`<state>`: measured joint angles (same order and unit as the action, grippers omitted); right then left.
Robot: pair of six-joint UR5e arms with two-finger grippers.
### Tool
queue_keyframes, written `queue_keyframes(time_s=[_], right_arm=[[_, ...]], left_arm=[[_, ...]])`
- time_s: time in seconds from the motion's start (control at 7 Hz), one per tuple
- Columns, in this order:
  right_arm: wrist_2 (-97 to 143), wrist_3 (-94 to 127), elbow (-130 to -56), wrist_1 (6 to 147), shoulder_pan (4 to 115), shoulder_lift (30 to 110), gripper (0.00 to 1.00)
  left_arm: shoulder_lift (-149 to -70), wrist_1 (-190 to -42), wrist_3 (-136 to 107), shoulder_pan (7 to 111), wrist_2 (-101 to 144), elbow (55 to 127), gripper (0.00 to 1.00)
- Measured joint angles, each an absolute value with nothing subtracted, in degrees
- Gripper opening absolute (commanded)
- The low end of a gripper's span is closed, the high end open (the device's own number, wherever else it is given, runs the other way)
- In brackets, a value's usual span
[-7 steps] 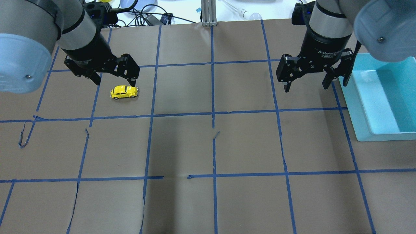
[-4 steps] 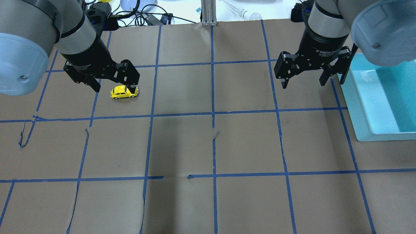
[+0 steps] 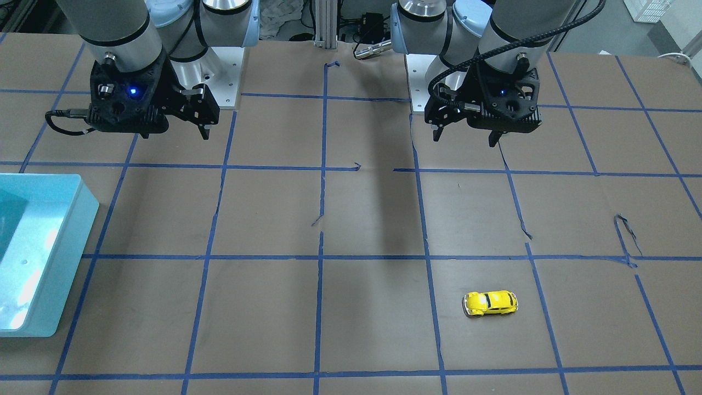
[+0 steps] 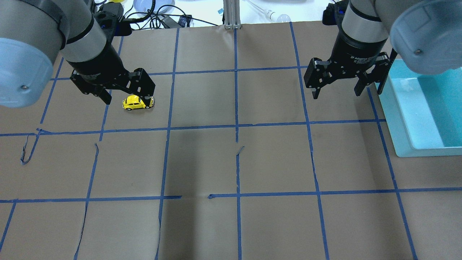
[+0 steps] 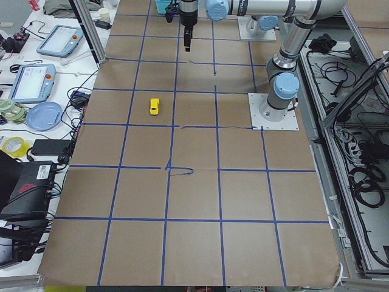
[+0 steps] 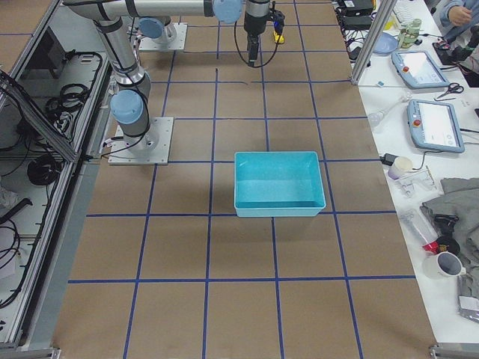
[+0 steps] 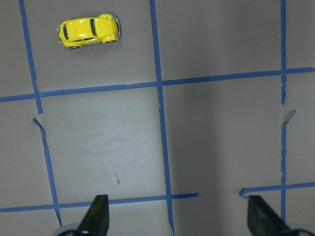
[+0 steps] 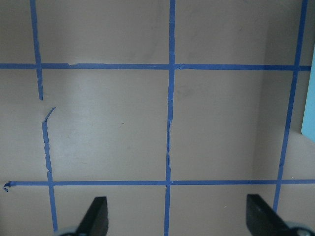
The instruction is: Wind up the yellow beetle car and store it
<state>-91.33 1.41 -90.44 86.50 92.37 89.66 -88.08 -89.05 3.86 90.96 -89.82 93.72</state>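
Yellow paint is partly hidden overhead: a finger of my left gripper [image 3: 465, 138] covers part of the yellow beetle car [image 4: 134, 104]. The car stands on its wheels in the tabletop's left half, toward the far edge. My right gripper [image 4: 336, 94] and the left both hang spread wide, gripping nothing. The teal bin [image 4: 395, 119], cut off overhead, sits at the right edge.

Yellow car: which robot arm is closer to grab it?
Left. The left gripper hovers open near the yellow beetle car; the right gripper hangs far off, beside the blue bin.
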Motion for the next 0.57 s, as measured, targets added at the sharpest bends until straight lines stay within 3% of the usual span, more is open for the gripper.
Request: queue_keyframes(time_s=[0.57], right_arm=[[-91.36, 1.35, -90.5, 86.34, 92.35, 89.66, 1.0]], left_arm=[[-88.54, -88.39, 1.81, 90.1, -89.93, 93.72, 1.0]])
